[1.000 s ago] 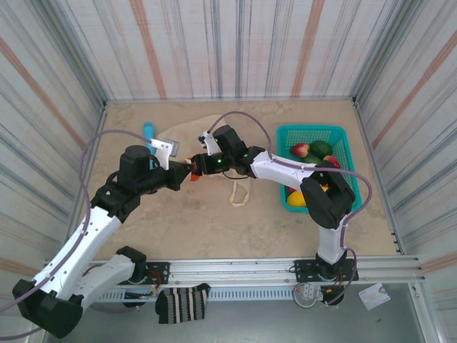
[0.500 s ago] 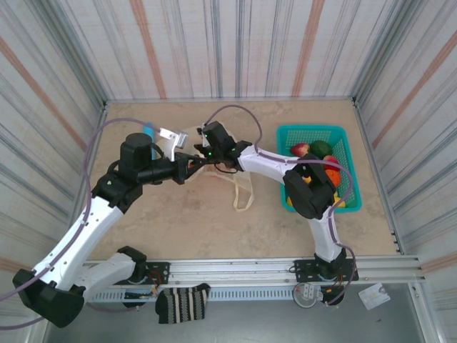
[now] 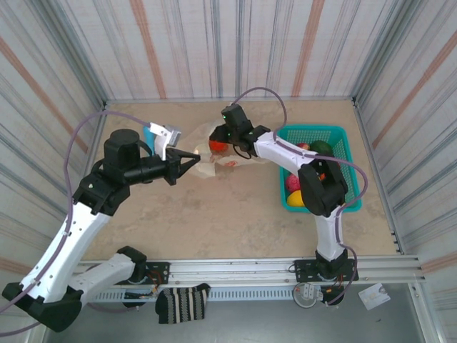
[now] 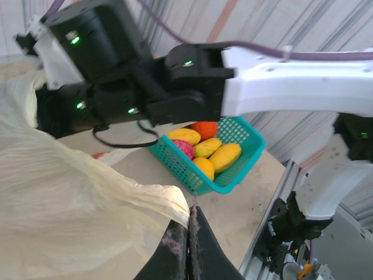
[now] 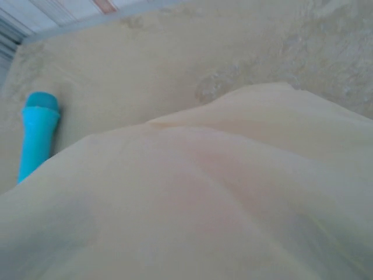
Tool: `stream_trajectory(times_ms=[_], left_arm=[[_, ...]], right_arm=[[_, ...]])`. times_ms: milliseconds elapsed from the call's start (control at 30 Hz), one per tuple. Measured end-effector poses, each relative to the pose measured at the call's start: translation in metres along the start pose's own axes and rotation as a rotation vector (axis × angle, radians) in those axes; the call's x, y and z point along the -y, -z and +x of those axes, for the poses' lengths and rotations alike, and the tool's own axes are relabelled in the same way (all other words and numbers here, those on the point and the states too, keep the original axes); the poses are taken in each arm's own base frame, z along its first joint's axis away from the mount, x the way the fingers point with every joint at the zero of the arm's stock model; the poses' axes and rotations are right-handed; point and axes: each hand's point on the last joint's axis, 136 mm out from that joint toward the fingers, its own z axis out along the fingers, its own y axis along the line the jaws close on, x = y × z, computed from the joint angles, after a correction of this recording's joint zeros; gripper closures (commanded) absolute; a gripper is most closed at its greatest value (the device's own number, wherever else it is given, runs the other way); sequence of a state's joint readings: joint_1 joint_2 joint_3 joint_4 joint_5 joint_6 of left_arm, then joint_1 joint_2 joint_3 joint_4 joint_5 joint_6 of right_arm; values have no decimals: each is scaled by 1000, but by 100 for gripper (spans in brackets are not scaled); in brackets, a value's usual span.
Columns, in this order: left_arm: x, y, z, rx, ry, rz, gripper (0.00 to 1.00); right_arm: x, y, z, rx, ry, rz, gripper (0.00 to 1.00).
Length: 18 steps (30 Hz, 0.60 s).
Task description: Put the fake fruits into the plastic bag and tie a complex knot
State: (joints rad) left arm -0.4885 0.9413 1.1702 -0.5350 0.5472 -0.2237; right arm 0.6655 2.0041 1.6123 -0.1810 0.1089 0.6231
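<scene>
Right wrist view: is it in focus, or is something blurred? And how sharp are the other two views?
Right wrist view: the plastic bag lies very near the lens and is soft, without detail; the teal object is clearer. Left wrist view: the teal basket and fake fruits are fairly sharp, the right arm smeared at its dark links. Top external view: even light, sharp, faint shadows.
</scene>
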Motion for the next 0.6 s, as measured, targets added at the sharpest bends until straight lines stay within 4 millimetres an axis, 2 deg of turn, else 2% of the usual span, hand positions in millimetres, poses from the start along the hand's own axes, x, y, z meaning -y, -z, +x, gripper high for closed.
stream_trajectory(times_ms=[133,300,600], left_arm=[[-18,-18,15,-58,35,-31,100],[-32,-31,40,-124,78,-49,100],[-37,-38,45,-113,114,-45,100]], right_arm=[[-5,24,-4,20,15,-19,10],[-8,37,1,-1,18,-59,14],[-25,53,24,-117,35,-197,29]])
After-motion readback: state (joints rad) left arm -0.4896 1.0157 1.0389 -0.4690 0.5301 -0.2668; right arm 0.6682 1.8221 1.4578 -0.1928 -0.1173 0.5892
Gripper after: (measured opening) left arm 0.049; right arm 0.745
